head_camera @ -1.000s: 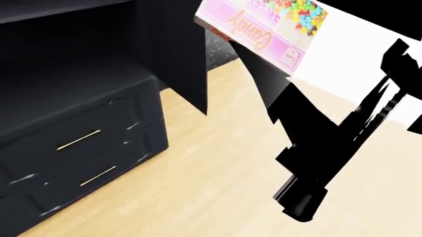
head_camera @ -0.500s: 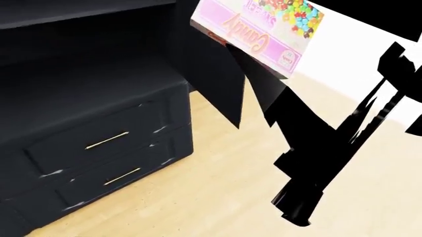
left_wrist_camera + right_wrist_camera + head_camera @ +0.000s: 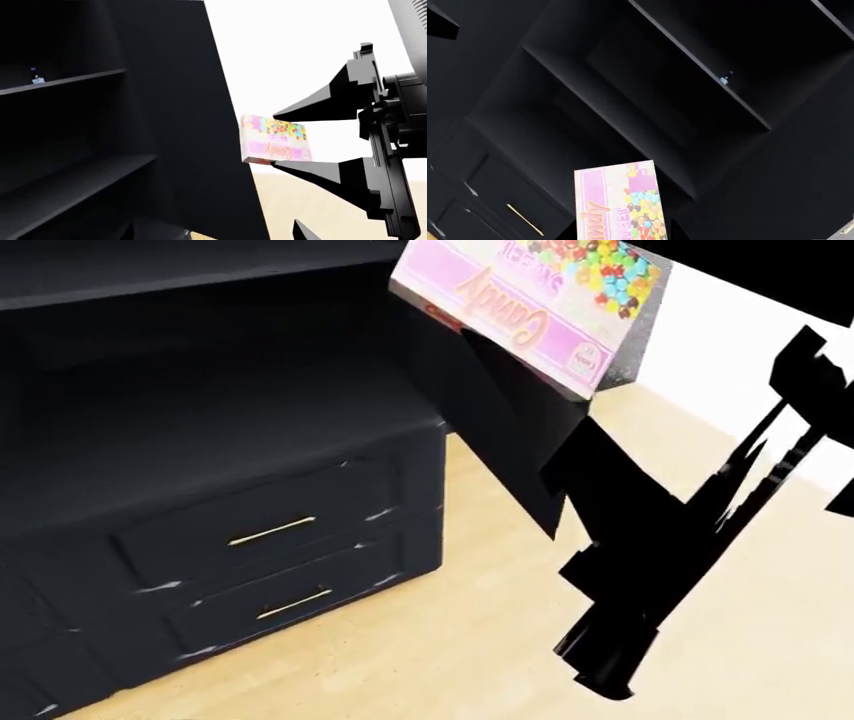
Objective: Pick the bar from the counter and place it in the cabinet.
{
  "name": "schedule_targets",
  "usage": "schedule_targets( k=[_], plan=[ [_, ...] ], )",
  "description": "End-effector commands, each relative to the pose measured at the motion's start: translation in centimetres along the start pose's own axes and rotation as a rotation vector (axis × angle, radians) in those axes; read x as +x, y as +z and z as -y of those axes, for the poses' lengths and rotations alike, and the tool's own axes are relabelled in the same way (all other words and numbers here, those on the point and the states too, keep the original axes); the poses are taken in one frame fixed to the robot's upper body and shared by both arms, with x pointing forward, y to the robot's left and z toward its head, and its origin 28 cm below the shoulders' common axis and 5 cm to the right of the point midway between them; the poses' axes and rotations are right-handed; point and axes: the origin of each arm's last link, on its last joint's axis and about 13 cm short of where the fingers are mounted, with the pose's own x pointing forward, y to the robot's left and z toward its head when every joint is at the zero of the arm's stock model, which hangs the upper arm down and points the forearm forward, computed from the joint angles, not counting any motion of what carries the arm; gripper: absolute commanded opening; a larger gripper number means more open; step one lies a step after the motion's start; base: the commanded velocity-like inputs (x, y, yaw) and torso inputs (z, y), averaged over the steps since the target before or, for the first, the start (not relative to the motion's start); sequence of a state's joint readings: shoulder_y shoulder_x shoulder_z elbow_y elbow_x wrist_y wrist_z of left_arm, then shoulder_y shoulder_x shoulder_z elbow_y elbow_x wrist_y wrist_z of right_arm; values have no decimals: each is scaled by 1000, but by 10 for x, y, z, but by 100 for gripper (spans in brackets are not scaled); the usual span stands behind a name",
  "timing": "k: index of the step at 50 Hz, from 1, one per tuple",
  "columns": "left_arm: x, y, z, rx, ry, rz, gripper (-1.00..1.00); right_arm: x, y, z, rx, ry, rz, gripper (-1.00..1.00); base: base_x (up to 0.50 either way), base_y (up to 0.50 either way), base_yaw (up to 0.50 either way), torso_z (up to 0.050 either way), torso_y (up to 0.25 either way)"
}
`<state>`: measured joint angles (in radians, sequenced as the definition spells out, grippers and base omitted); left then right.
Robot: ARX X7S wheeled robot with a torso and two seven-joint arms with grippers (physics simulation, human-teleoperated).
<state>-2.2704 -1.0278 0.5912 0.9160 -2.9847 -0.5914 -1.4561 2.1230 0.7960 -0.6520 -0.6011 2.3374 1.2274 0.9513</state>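
Cabinet (image 3: 647,100) ahead; bar (image 3: 620,202) in right gripper (image 3: 622,231).

I can't make out the right gripper's fingers: the bar (image 3: 624,202) runs off the right wrist picture's edge where they would be. In my head view the bar (image 3: 534,300) is cropped, and the cabinet (image 3: 200,440) recess is too dark to read.

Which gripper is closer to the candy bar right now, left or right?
Right. The bar sits in the right gripper, facing the cabinet shelves. The left gripper is open, apart from it.
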Motion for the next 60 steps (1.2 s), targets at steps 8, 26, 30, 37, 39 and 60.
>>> schedule_targets(
  k=[8, 26, 30, 37, 39, 60],
  plan=[
    [1, -3, -1, 0, -6, -1, 100, 0, 1, 2, -5, -6, 1, -100, 233, -107, 430, 0, 1],
    [0, -7, -3, 2, -9, 0, 100, 0, 2, 2, -2, -6, 2, -100, 240, -91, 430, 0, 1],
    [0, -8, -3, 2, -9, 1, 100, 0, 2, 2, -1, -9, 2, -100, 243, -76, 431, 0, 0],
    [0, -8, -3, 2, -9, 1, 100, 1, 2, 3, 5, -12, 5, -100, 247, -69, 430, 0, 1],
    [0, -8, -3, 2, -10, 2, 100, 2, 3, 3, 6, -12, 6, -100, 250, -63, 430, 0, 0],
    [-1, -5, -2, 1, -11, 6, 100, 20, 6, 2, 91, -11, 62, -100, 218, -43, 301, 0, 1]
  ],
)
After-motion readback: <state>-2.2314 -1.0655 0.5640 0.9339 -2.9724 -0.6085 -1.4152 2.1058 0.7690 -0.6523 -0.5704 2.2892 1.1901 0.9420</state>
